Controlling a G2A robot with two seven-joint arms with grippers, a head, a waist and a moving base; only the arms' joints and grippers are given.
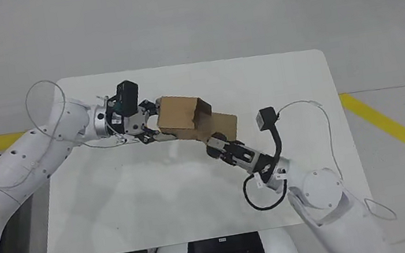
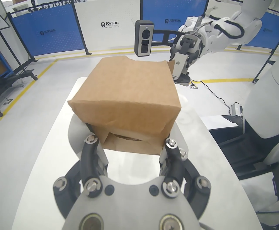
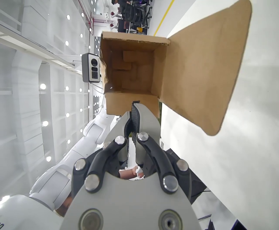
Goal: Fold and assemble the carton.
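Carton (image 1: 181, 114): brown cardboard, held on its side in the air above the middle of the table (image 1: 275, 83), between the two grippers. The left wrist view shows the carton (image 2: 126, 87) from its folded, closed end. The right wrist view shows the carton (image 3: 130, 69) from its open mouth, with the folded bottom panels visible inside.
Big flap (image 3: 202, 71): unfolded, with rounded corners, spreading outward from the rim of the mouth on the side next to the tabletop. In the top view the big flap (image 1: 222, 123) extends toward the right arm.
Small flap (image 3: 117, 104): on the mouth edge nearest the right gripper, turned outward.
Left gripper (image 1: 148, 125): at the carton's closed end. In its own wrist view the left gripper (image 2: 128, 148) has its jaws spread wide, and its fingers (image 2: 90, 150) stand one on each side of that end. The pads press the cardboard.
Right gripper (image 1: 216, 145): at the carton's open end. In its own wrist view the right gripper (image 3: 134, 106) has its jaws pressed together, in front of the small flap.
Table: white, with rounded corners, beneath the raised carton.
Floor: pale grey, crossed by a yellow line (image 1: 394, 124) beside the table.
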